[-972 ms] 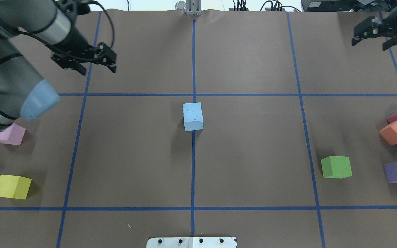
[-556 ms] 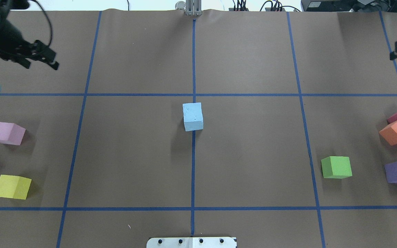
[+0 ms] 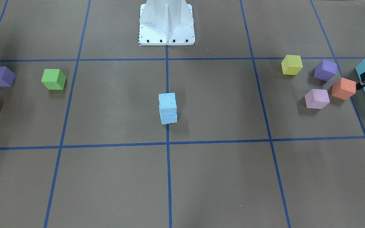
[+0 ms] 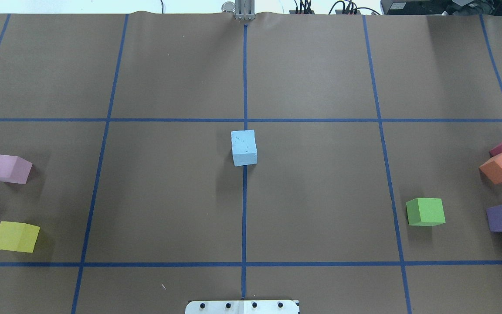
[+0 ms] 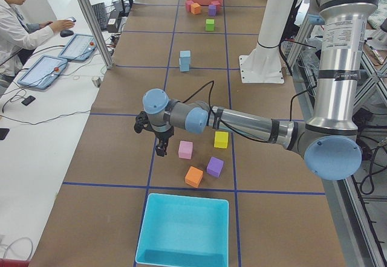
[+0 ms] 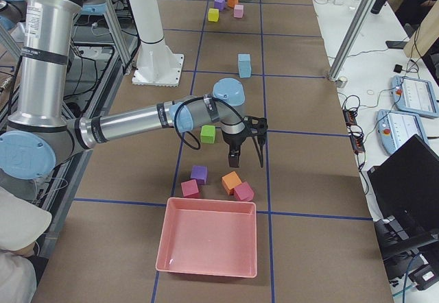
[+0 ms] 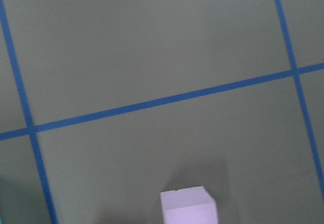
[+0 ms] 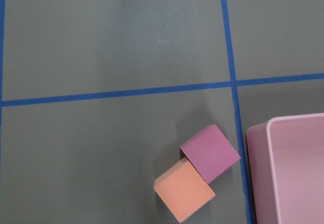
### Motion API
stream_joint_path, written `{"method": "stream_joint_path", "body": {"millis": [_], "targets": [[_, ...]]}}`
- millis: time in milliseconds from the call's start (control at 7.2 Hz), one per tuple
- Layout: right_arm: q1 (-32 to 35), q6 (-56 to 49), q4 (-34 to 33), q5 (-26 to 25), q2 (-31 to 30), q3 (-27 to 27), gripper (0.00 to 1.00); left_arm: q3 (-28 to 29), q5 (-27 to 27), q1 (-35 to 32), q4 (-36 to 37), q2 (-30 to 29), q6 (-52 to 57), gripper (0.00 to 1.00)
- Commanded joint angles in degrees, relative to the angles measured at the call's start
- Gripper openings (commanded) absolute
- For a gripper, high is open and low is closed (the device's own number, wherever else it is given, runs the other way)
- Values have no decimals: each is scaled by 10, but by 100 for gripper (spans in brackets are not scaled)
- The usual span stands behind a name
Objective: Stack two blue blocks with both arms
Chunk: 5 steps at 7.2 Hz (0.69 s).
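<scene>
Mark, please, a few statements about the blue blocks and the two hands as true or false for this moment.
1. The upper blue block sits on the lower blue block. True.
2. The left hand grips the upper blue block. False: it hangs far from the stack, by the pink cube.
3. The stack stands on the centre tape line. True.
4. The green cube tops the stack. False: it lies alone on the table, toward the robot's right.
5. The right hand is near the pink tray, away from the stack. True.
</scene>
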Motion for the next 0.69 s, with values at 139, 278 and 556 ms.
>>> {"method": "stream_joint_path", "body": {"millis": [139,278,556], "targets": [[0,-5,0,9,-29,4,100,48,1,-35,0,16,73,99],[1,-5,-1,17,-29,4,100,49,1,-36,1,16,73,99],[1,-5,-4,18,-28,4,100,49,2,-36,1,16,69,99]]}}
